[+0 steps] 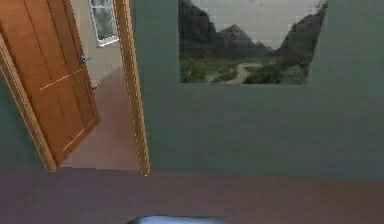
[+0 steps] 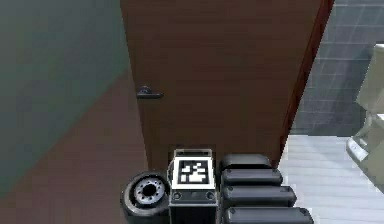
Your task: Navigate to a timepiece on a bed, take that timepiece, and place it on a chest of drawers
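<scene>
Found the gripper (image 2: 147, 196) tucked low before the brown door (image 2: 220, 70), below its handle (image 2: 150, 92); could not tell grip or load.

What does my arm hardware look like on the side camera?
The arm is a stack of dark, rounded-edge blocks. Left of it sits a white square marker with black marks on a dark box. Further left, the end effector reads as a round black body with a grey ringed centre; fingers indistinct.
</scene>
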{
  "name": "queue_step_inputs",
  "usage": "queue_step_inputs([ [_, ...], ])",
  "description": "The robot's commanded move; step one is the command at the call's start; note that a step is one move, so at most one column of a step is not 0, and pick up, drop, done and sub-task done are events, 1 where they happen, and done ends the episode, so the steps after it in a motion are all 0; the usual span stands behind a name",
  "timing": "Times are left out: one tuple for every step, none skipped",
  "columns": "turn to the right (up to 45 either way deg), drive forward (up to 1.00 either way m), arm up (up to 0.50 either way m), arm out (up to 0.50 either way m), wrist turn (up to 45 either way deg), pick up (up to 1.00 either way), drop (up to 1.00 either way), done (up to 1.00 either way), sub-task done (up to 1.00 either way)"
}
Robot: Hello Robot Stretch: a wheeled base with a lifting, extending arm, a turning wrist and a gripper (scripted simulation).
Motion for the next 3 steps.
queue_step_inputs([
  [-33.0,0.00,0.00,0.00,0.0,0.00,0.00,0.00,0.00],
  [0.0,0.05,0.00,0.00,0.0,0.00,0.00,0.00,0.00],
  [33.0,0.00,0.00,0.00,0.0,0.00,0.00,0.00,0.00],
])
